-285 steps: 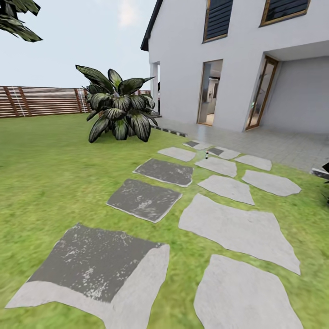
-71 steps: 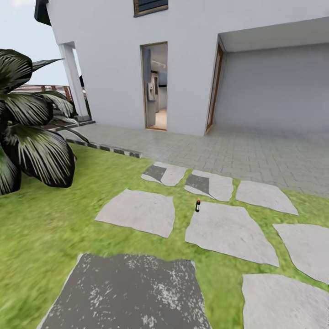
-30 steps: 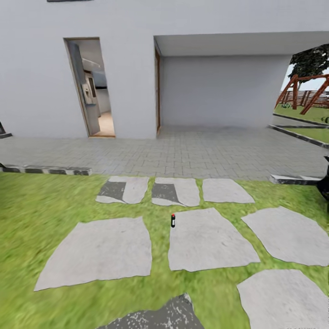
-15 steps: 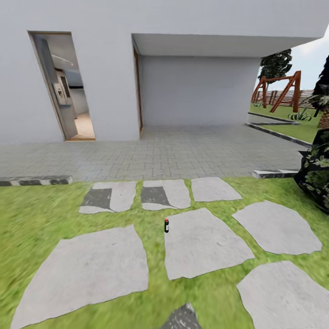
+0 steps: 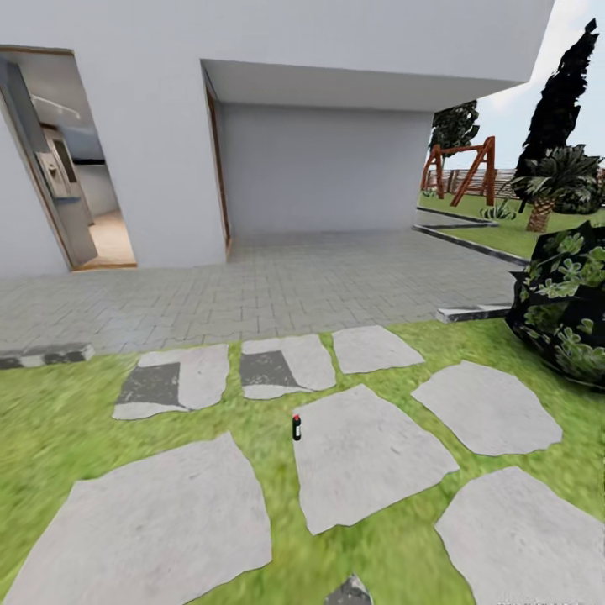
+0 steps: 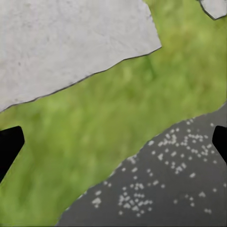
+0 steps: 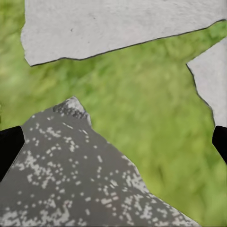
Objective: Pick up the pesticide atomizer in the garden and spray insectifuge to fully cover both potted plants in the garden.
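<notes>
Outdoors, we're facing the white house [image 5: 336, 34] across lawn [image 5: 50, 420] w/ pale stepping stones [image 5: 361, 454]. Pesticide atomizer [image 5: 297, 427] is standing upright, dark body w/ red top, in the grass strip at the left edge of the centre stone, well ahead of us. Dark leafy shrub [image 5: 567, 307] is sitting at right edge; swing frame [image 5: 458, 172] far behind it. Left gripper [image 6: 113, 142]: we're seeing just the dark tips at the frame edges, wide apart, holding nothing, over grass and a dark speckled slab [image 6: 170, 189]. Right gripper [image 7: 113, 142]: same, spread wide & empty, over grass and a dark slab [image 7: 61, 175].
</notes>
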